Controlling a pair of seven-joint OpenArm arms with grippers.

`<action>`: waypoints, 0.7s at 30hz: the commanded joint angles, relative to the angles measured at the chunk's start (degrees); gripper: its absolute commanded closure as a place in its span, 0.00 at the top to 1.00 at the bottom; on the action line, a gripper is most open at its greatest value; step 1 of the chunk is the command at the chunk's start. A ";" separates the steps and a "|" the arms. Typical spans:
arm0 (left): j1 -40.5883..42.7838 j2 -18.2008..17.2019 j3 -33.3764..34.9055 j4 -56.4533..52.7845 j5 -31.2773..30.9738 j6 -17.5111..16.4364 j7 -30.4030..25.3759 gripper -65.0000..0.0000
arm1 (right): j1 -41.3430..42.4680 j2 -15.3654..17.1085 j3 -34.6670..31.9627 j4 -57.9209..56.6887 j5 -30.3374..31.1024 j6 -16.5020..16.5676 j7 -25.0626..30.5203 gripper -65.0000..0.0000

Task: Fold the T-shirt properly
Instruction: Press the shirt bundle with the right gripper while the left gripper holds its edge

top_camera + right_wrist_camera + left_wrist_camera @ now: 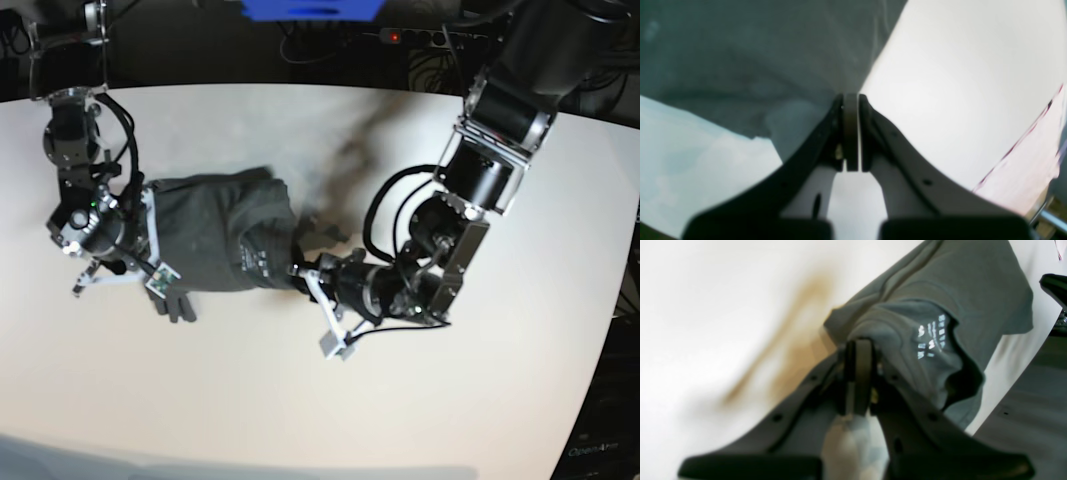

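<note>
Item 1, left gripper (858, 350): we find its jaws pressed together on a bunched edge of the T-shirt (940, 300), just beside the neck opening. In the base view this gripper (300, 268) sits at the shirt's right end.

Item 2, right gripper (850, 106): we see its jaws closed flat against each other, with grey cloth (756, 56) meeting the tips from the left; whether fabric is pinched between them we cannot tell. In the base view this gripper (172, 300) lies at the shirt's lower left edge.

Item 3, T-shirt (215, 235): dark grey, gathered into a compact mass on the white table (350, 400), between the 2 arms.

View notes: the left wrist view shows the white printed neck label (932, 336) and a brownish blurred streak (796, 323) on the table. Only the base view shows both arms together, a blue object (310, 10) at the far table edge, and cables behind it. The right wrist view is blurred.
</note>
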State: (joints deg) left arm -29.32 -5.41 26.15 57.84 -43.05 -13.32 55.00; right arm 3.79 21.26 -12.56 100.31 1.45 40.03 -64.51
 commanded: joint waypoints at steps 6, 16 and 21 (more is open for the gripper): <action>-1.32 0.18 -0.17 0.84 -0.78 -0.44 -0.45 0.04 | 0.65 0.15 -1.11 -7.43 -0.18 -0.03 5.74 0.00; -1.32 -1.76 -0.26 1.54 -1.30 -0.44 -0.10 0.04 | 0.56 -1.08 -0.94 -14.55 -0.09 -0.03 9.79 0.00; -3.16 -4.13 -0.70 1.54 -1.39 -0.44 2.10 0.03 | 0.56 -1.08 -1.03 -14.64 -0.09 -0.03 9.79 0.00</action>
State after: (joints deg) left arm -30.37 -9.39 26.02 58.35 -44.38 -13.74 57.67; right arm 3.95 19.84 -13.54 85.58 0.84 39.57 -54.06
